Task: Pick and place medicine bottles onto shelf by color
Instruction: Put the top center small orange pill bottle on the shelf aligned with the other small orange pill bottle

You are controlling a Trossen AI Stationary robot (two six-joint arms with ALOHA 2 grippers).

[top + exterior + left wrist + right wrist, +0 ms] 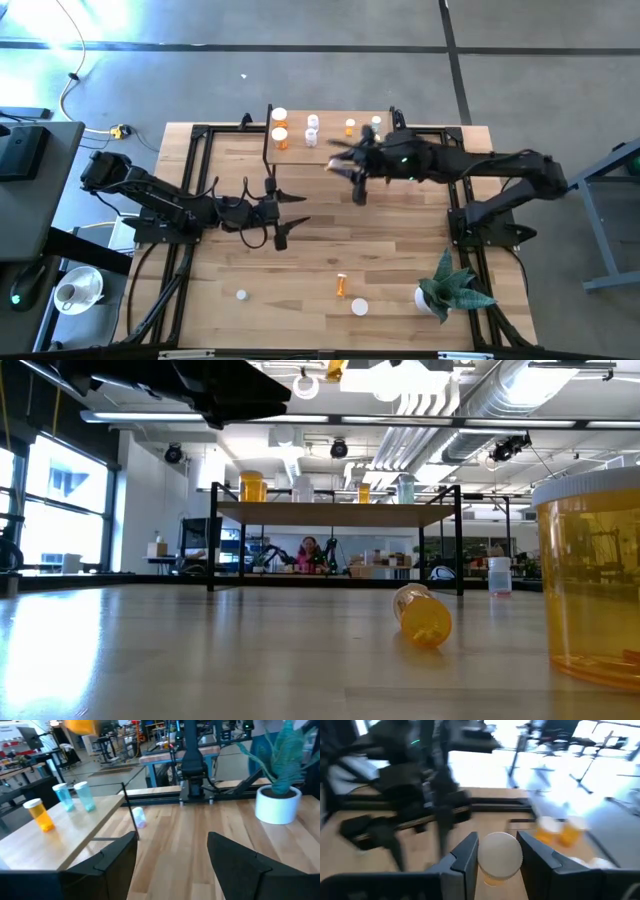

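The shelf [330,150], a light-wood board on black legs, stands at the table's far middle. On it stand orange medicine bottles [280,135] and clear ones [312,125]; the left wrist view shows an orange bottle [40,815] and two pale ones [85,795]. My right gripper [345,165] hangs over the shelf's near edge, shut on an orange white-capped bottle [499,857]. My left gripper [295,215] stands open at mid-table with nothing between its fingers [115,862]. An orange bottle [425,617] lies on its side on the table. My right gripper pinches the orange bottle between its two fingers [465,860] at the white-cap end [500,852], one finger on each side. The fingers come roughly level from the table's right. The bottle is lifted clear of table and shelf, its orange body [492,879] showing below the cap.
A clear bottle [139,816] stands on the table by a shelf leg. Near the table's front are a big orange bottle [590,580], a small capped one [241,294] and a green plant in a white pot [450,290]. Black frame rails [185,200] run along both sides.
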